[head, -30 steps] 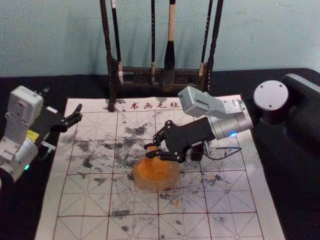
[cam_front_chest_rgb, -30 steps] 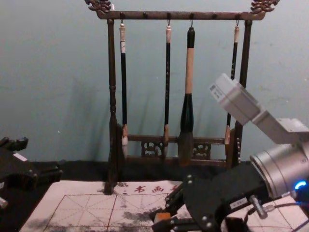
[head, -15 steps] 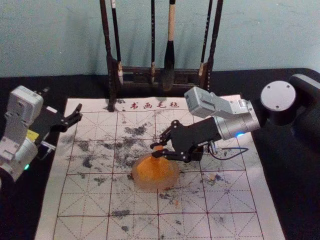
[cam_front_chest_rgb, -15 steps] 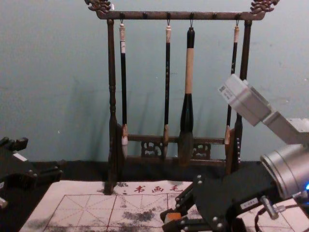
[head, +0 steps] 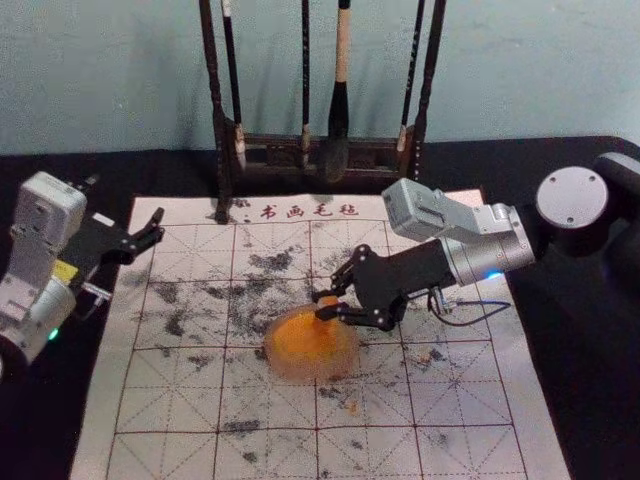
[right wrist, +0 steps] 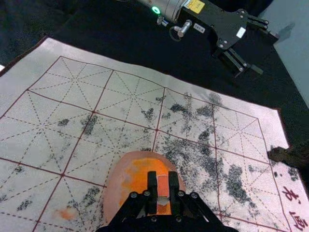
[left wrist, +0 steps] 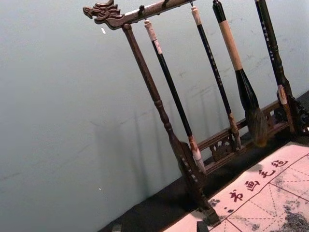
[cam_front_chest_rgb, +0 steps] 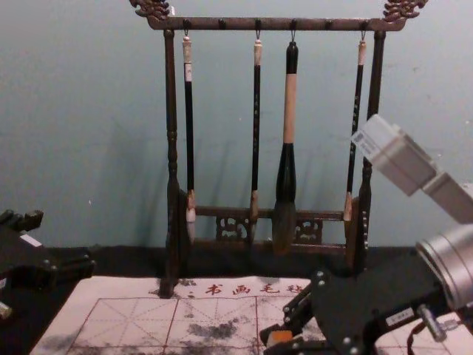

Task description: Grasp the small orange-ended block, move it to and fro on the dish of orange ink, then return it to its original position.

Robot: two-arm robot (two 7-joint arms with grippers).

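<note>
Block (right wrist: 163, 186) is pinched in the right gripper (head: 326, 304), the one doing the work here, with its fingers closed in on both sides of it. From the head view it's over the far side of the dish (head: 290, 371), a bit toward the robot's right, and the wrist view has it lined up against the orange ink (head: 308, 342). Can't really tell if the underside is touching the ink, tbh. The right arm reaches in from the robot's right, and a thin cable (head: 465, 322) loops down near its wrist. Dish sits around the middle of a pale mat (head: 180, 405), which has red grid lines, a ton of black smudges, a few small orange marks, and some red characters along the far edge. All of that is on a dark tabletop (head: 590, 400). Left gripper (cam_front_chest_rgb: 63, 242) is just parked off to the robot's left, up by the mat's far left corner, fingers spread wide with nothing between them. At the back there's a carved wooden rack (cam_front_chest_rgb: 171, 148) in front of a plain bluish wall (cam_front_chest_rgb: 89, 111), with one foot on the mat's far edge. Four brushes (cam_front_chest_rgb: 289, 111) hang from it tips down, three skinny ones plus a really fat one.
</note>
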